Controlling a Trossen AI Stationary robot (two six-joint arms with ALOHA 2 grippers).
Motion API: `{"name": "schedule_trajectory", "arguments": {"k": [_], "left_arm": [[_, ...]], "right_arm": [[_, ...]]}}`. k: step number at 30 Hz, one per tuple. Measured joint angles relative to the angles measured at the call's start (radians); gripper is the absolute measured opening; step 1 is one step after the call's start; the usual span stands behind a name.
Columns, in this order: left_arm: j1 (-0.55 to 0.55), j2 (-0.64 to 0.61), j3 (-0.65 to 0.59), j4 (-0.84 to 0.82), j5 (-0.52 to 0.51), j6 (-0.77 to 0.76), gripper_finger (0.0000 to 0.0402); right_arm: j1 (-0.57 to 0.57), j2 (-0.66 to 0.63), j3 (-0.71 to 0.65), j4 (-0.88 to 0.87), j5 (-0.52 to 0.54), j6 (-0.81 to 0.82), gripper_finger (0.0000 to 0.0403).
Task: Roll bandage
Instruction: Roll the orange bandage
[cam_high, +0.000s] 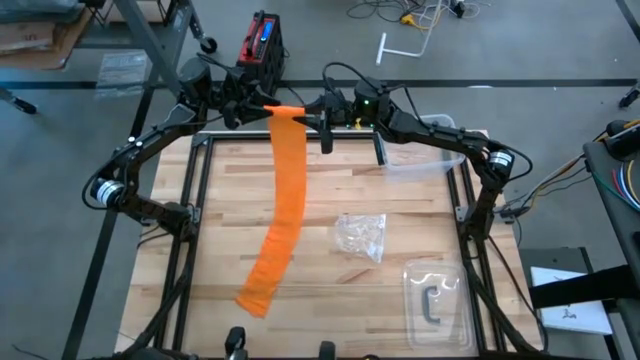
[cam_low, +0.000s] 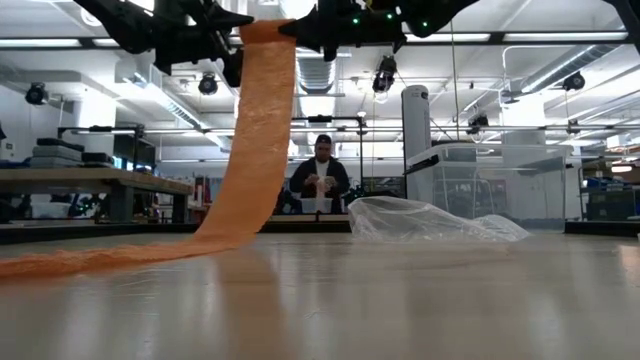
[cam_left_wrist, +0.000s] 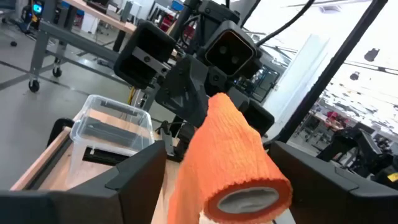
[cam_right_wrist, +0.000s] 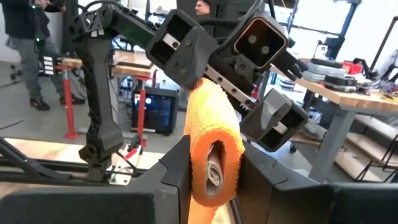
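The bandage is a long bright orange strip (cam_high: 283, 200) with a small roll at its far end (cam_high: 288, 110), held up above the table's far edge. The strip hangs down from the roll (cam_low: 250, 150), and its near end lies flat on the table (cam_high: 255, 295). My left gripper (cam_high: 262, 108) is on the roll's left end. My right gripper (cam_high: 312, 116) is on its right end. Only the right one is shut on it, and they face each other. My left gripper has the roll's left end (cam_left_wrist: 249, 180) between its two fingers (cam_left_wrist: 140, 171), coming level from the table's left, along the roll's axis. The end stays round, its pale core showing. The roll is clear of the table. My right gripper pinches the roll's right end (cam_right_wrist: 214, 146) between its two fingers (cam_right_wrist: 177, 165), coming level from the table's right, along the roll's axis. The end is squashed flat between the fingers. The roll is clear of the table and the strip hangs below it.
A crumpled clear plastic wrapper (cam_high: 362, 237) lies right of the strip. A clear plastic box (cam_high: 425, 152) stands at the far right, and a clear tray (cam_high: 435, 298) at the near right. A person (cam_low: 320, 175) is in the room behind the table.
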Motion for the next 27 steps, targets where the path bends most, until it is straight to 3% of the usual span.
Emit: {"name": "schedule_trajectory", "arguments": {"k": [11,18,27], "left_arm": [[-0.011,0.000,-0.006,0.002,0.016,0.081,0.0195],[-0.020,0.000,-0.006,0.001,-0.014,0.152,0.0123],[-0.024,0.000,-0.006,0.002,-0.039,0.235,0.0063]], "right_arm": [[0.000,-0.005,0.000,-0.002,0.003,0.049,0.0089],[-0.001,-0.005,0.000,0.000,0.011,0.136,0.0093],[-0.008,-0.023,0.000,0.002,0.003,0.447,0.0203]]}}
